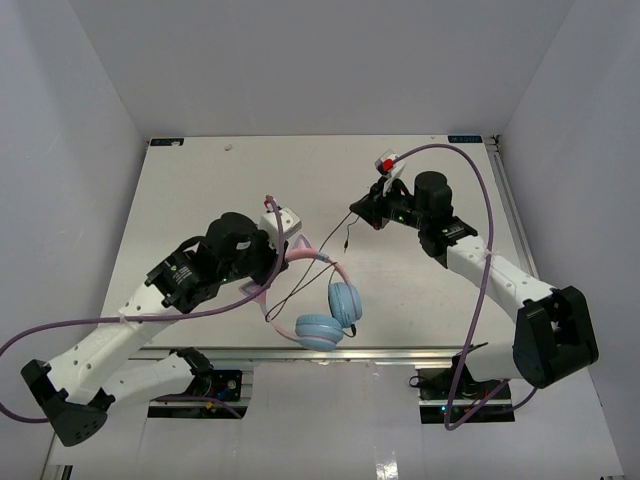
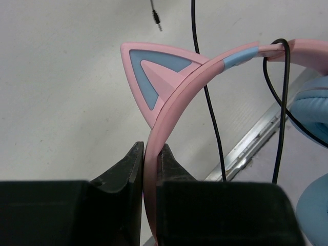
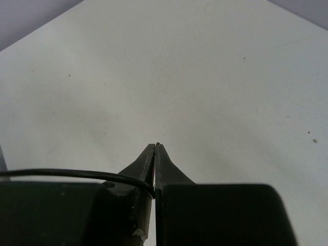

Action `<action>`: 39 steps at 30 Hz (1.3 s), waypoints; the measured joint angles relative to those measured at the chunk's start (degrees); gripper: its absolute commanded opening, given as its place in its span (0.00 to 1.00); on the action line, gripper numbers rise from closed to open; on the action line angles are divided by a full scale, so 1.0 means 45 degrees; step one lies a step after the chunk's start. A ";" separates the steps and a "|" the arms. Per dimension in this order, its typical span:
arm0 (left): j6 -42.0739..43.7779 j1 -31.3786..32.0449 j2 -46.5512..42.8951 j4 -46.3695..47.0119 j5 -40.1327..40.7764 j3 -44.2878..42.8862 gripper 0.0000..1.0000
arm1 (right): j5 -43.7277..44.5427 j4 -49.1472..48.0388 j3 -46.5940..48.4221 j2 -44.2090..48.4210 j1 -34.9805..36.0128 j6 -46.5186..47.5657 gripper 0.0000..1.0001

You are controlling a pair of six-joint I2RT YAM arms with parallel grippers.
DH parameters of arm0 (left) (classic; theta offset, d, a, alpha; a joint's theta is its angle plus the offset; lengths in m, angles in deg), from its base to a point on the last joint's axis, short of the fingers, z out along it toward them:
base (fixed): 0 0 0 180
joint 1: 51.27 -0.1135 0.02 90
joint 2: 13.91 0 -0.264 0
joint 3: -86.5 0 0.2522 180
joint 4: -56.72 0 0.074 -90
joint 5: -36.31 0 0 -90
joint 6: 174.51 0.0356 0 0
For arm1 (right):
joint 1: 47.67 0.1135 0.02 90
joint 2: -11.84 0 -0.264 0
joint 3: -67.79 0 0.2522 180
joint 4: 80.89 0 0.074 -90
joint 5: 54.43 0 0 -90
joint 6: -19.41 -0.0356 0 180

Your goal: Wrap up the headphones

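Observation:
The headphones (image 1: 330,310) hang near the table's front edge, light blue ear cups low and pink headband (image 1: 305,257) up. My left gripper (image 1: 283,247) is shut on the headband; in the left wrist view its jaws (image 2: 148,154) pinch the pink band just below a cat ear (image 2: 154,72). The thin black cord (image 1: 315,255) runs from the headphones up to my right gripper (image 1: 358,210), which is shut on the cord (image 3: 77,174). The cord's plug end (image 1: 343,243) dangles below the right gripper and shows in the left wrist view (image 2: 156,18). A loop of cord crosses the headband (image 2: 279,48).
The white table (image 1: 200,190) ends in a metal front rail (image 1: 400,352) just below the ear cups. Thick purple arm cables (image 1: 485,230) arc beside each arm. Grey walls close in the left, right and back.

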 measured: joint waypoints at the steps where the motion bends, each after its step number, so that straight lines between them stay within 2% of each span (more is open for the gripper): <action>1: 0.0071 0.0025 0.0180 -0.0023 0.0396 0.0035 0.00 | -0.0088 0.0329 0.0000 0.0108 0.0000 0.0053 0.08; 8: 0.0281 0.0643 0.1525 -0.0246 0.3590 0.0121 0.00 | -0.0708 0.2740 0.0777 0.0605 0.0005 0.0638 0.08; 14: 0.0033 0.1583 0.3078 -0.0237 0.6242 0.0125 0.00 | -0.1111 0.3842 0.1477 0.1020 0.0332 0.1050 0.08; 18: -0.0238 0.1893 0.3887 -0.0258 0.7302 0.0130 0.00 | -0.1167 0.4478 0.1477 0.1451 0.0655 0.1223 0.08; 26: -0.0433 0.2008 0.3649 -0.0059 0.7831 0.0238 0.00 | -0.0066 0.4985 0.1477 0.2009 0.0713 0.1201 0.08; 32: -0.0298 0.2221 0.2529 -0.0055 0.7644 0.0756 0.00 | 0.1049 0.5009 0.1477 0.1279 0.0327 0.1005 0.08; 39: -0.0202 0.2340 0.2222 0.0036 0.7540 0.0872 0.00 | 0.1425 0.5084 0.1477 0.0549 -0.0366 0.0809 0.08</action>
